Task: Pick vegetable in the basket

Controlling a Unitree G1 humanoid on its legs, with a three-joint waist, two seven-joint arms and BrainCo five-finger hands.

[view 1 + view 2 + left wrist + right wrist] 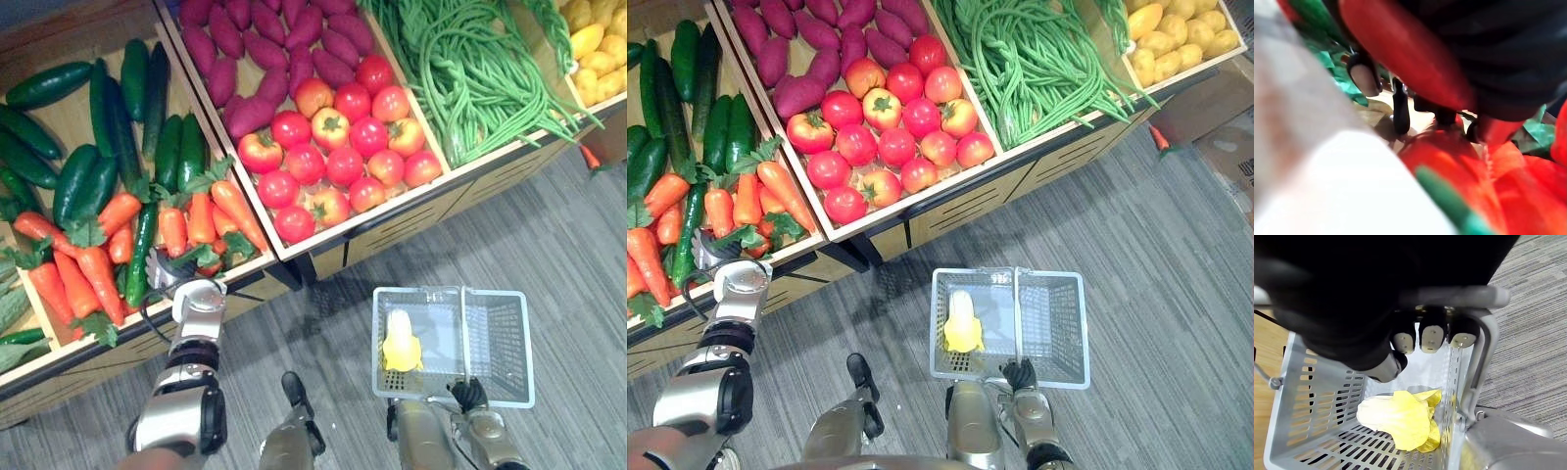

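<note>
orange carrots with green leafy tops (pixel 201 217) lie heaped at the front of a slanted wooden display crate (pixel 257 277), beside dark green cucumbers (pixel 98 108). the front of the crate is probably the easiest spot for the arm to reach. the robot's left hand (pixel 168 274) is pushed down among them at the crate's front edge. its wrist view shows an orange carrot body lying close against the dark ribbed cover, with more carrots and leaves crowded round. whether it has a grip on one yet, i cannot tell.

the right hand (pixel 1021 374) is wrapped round the grey bar handle (pixel 1449 296) of a pale grey perforated plastic basket (pixel 500 343). it holds the basket level over the grey carpet, near the crates, seemingly so that a picked vegetable has only a short way to travel. one pale yellow leafy vegetable (pixel 400 345) lies in the basket's left half. the right half is bare, with room for a carrot.
</note>
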